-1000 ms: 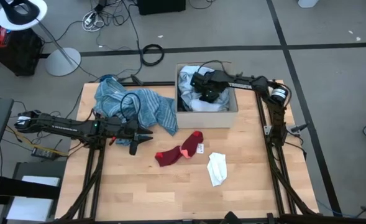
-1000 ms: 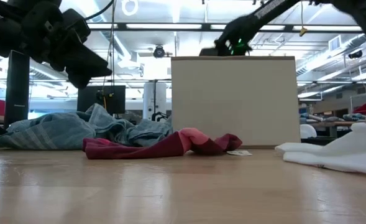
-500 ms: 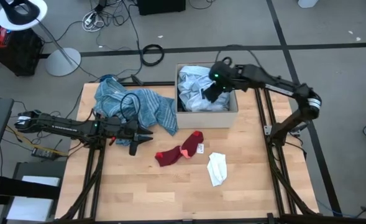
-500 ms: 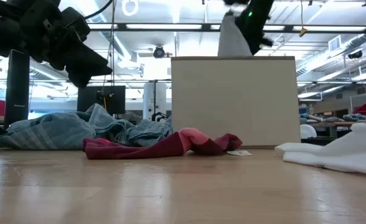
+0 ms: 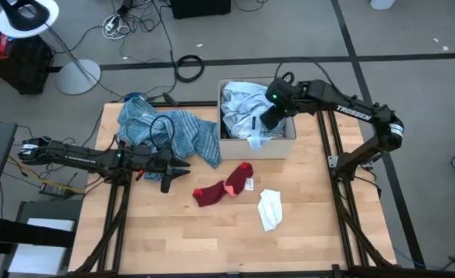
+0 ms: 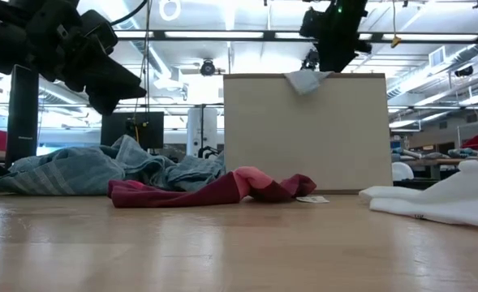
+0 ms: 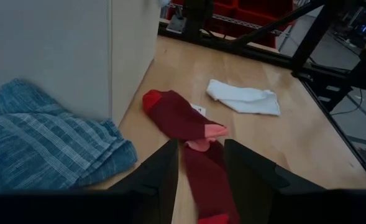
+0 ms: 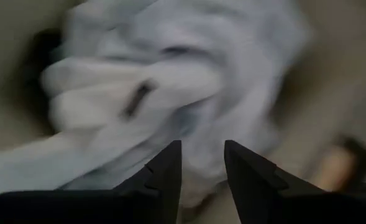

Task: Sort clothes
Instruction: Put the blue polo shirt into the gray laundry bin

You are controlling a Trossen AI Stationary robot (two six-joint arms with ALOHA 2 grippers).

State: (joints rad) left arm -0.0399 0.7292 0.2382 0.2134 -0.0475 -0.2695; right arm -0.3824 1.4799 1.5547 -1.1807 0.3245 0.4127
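Sorting barely under way

Clothes sit in two places. The blue striped cloth [image 5: 168, 133], the red sock [image 5: 222, 186] and the small white piece [image 5: 270, 208] lie on the worktop [image 5: 173, 232]. Pale garments [image 5: 240, 108] fill the cardboard box [image 5: 285, 146], one corner draped over its front wall. The right end effector [image 5: 267, 120] hovers over them, fingers narrowly apart, gripping nothing visible. The left end effector [image 5: 179, 171] waits near the sock, fingers narrowly parted and empty.

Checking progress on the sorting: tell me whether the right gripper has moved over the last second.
Yes. The right gripper has risen from inside the cardboard box, open above pale cloth draped over the rim.
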